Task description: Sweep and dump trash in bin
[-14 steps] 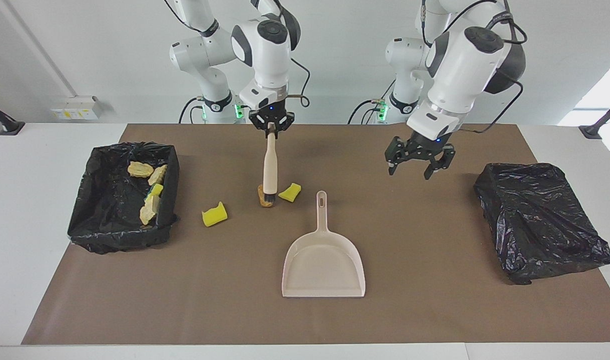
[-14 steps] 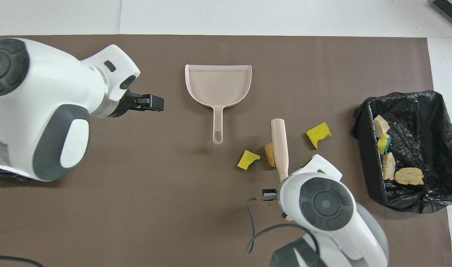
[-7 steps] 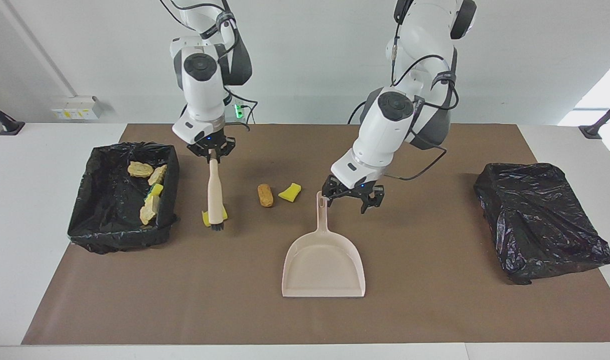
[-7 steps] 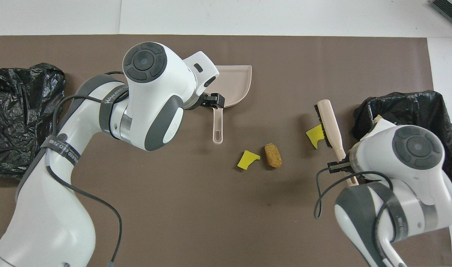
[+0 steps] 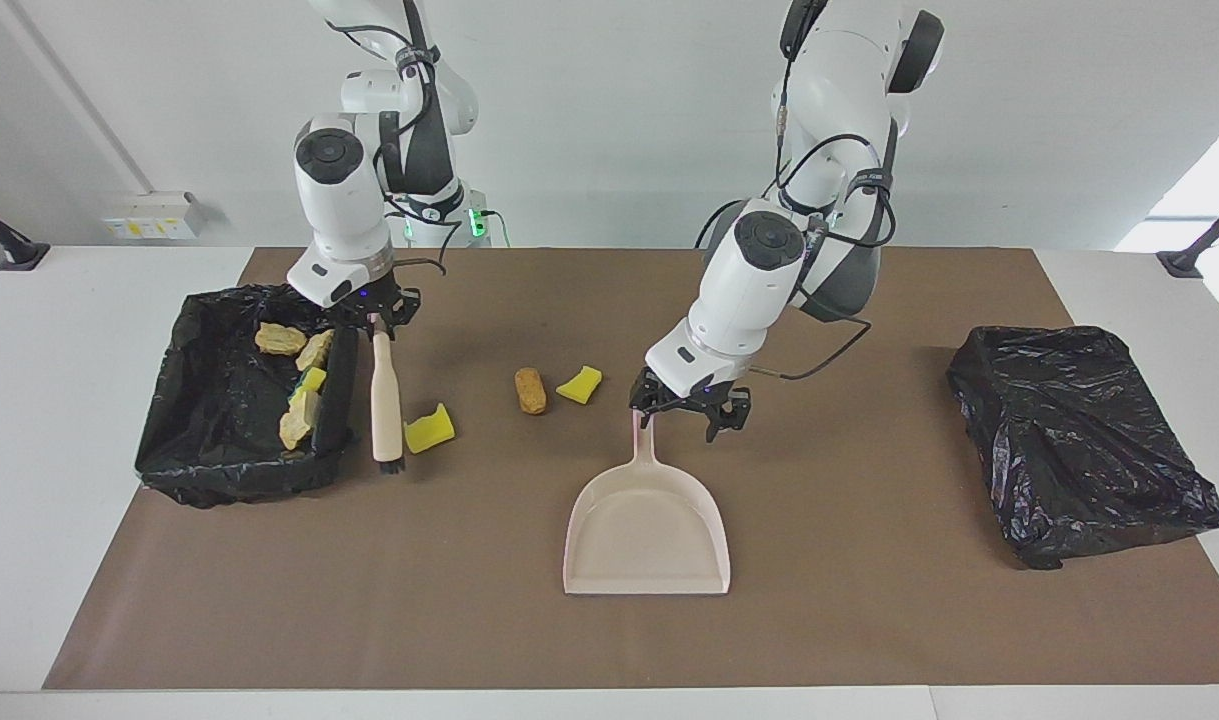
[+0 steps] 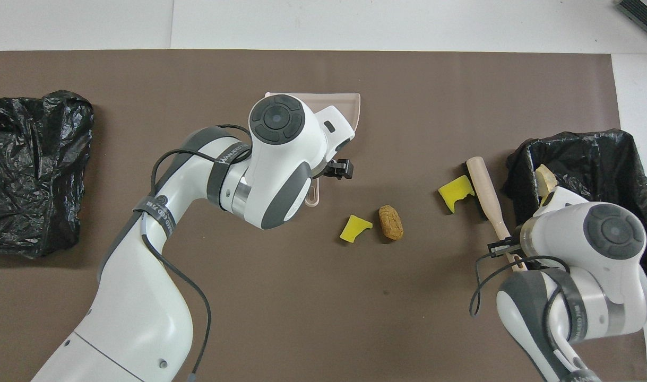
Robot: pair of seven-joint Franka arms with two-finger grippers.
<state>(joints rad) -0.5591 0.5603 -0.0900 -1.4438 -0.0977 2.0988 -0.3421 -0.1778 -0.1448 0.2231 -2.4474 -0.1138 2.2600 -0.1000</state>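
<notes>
Trash: you have a bread roll (image 5: 530, 390) and two yellow sponge chunks (image 5: 579, 384) (image 5: 429, 428) loose on the brown mat (image 5: 869, 620); more bits lie in the lined bin (image 5: 184, 400) at the right arm's end.
Surroundings: crumpled black bag (image 5: 1079, 440) at the left arm's end.
Right gripper (image 5: 377, 322): clamped on the hand brush (image 5: 385, 400) (bristles down, between bin and nearer chunk).
Left gripper (image 5: 681, 412): fingers spread, low over the dustpan (image 5: 647, 520) handle.

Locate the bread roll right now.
The roll lies on the brown mat mid-table, beside a yellow sponge chunk, nearer the robots than the dustpan; nothing touches it.
</notes>
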